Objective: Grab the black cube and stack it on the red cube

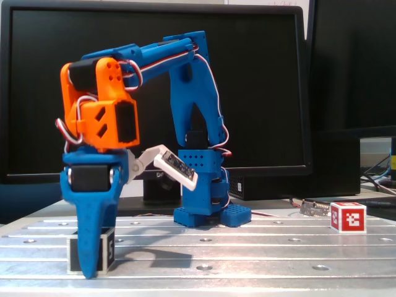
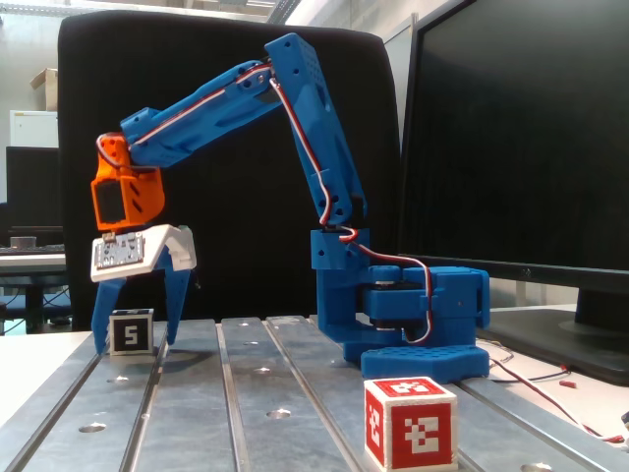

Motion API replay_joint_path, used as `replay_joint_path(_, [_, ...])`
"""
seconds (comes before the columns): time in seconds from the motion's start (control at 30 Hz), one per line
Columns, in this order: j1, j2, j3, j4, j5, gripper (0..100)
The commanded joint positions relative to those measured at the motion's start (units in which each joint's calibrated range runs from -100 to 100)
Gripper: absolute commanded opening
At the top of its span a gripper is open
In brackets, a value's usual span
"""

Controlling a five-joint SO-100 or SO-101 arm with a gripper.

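The black cube [image 1: 106,250] [image 2: 130,331] with a white "5" sits on the metal table at the left in both fixed views. My blue gripper [image 1: 91,272] [image 2: 136,344] is open and lowered around it, one finger on each side, tips near the table. In one fixed view a blue finger [image 1: 93,241] hides most of the cube's front. The red cube [image 1: 348,217] [image 2: 410,425] with a white blocky tag stands well away, at the right in one fixed view and in the near foreground in the other.
The arm's blue base [image 1: 207,201] [image 2: 413,329] is bolted on the slotted aluminium table [image 1: 247,253] [image 2: 256,393]. Black monitors [image 1: 260,93] [image 2: 531,147] stand behind and beside it. Loose wires [image 1: 312,207] lie near the red cube.
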Motion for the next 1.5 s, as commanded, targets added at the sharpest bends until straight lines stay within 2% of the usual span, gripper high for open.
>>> replay_joint_path(0.0, [-0.33, -0.36, -1.33, -0.12, 0.22, 29])
replay_joint_path(0.67, [-0.4, -0.27, -2.59, -0.12, 0.22, 29])
replay_joint_path(0.87, [-0.99, -0.36, -2.68, -0.12, 0.22, 24])
replay_joint_path(1.47, [-0.84, -0.36, -3.59, -0.04, 0.17, 23])
